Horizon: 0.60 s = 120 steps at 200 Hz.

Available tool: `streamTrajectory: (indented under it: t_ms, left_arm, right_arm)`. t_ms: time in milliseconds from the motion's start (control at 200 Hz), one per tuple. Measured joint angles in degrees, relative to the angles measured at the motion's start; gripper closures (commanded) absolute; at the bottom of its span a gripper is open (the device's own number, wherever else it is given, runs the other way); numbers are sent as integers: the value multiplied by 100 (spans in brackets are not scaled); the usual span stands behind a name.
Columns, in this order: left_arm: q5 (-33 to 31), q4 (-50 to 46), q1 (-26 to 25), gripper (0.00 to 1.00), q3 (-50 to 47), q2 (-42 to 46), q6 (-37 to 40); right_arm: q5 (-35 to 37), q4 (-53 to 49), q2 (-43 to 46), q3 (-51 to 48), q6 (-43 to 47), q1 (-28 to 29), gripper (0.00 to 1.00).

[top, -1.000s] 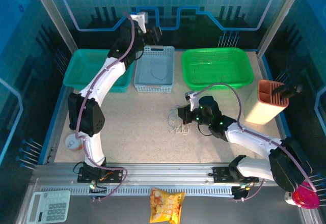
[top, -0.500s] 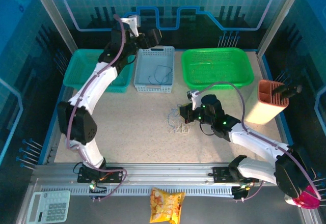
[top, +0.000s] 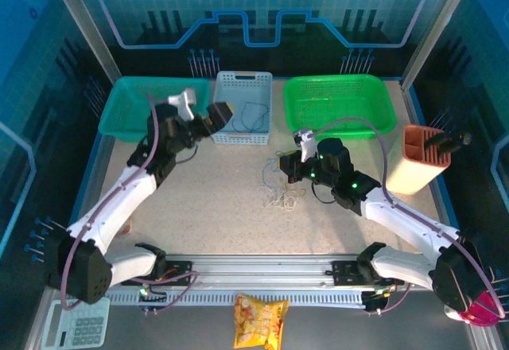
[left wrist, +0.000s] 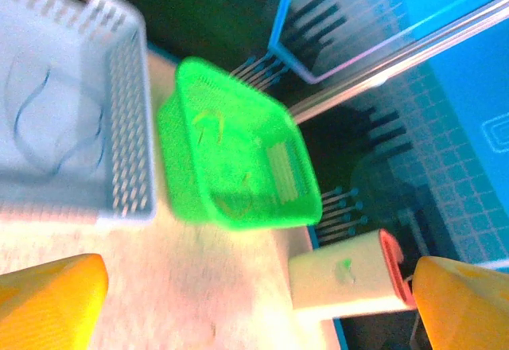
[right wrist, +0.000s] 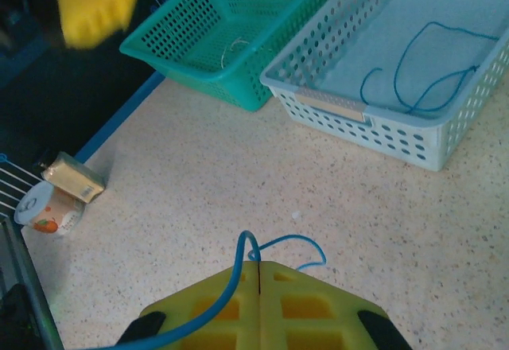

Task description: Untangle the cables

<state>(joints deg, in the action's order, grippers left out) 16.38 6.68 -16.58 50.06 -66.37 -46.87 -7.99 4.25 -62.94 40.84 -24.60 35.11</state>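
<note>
Left gripper (top: 216,116), jaws spread, has drawn back from the basket (top: 238,137), one freed cable (top: 254,114) delivered; right gripper (right wrist: 258,269) pinches a blue cable (right wrist: 236,280) above the remaining clump (top: 278,196).

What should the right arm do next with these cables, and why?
Probably draw the right gripper slowly away from the clump: it is shut on a blue cable, and the left gripper is open beside the light blue basket, holding nothing.

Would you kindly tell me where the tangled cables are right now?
Top view: the cables lie on the table beside the right gripper, nearer than the pale blue basket.
</note>
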Motion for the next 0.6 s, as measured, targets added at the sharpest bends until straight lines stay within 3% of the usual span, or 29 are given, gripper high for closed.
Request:
streamTrajectory:
  t_ms: [130, 345, 600]
  left_arm:
    - [7, 144, -94, 1, -756, 411, -535]
    - [46, 527, -317, 1, -1067, 549, -1246]
    - [-2, 531, -944, 3, -1064, 616, -542]
  right_arm:
    - [-20, -31, 0, 131, -2, -31, 100]
    - [-24, -85, 2, 306, -24, -42, 100]
    - [-48, -188, 39, 595, -66, -103, 100]
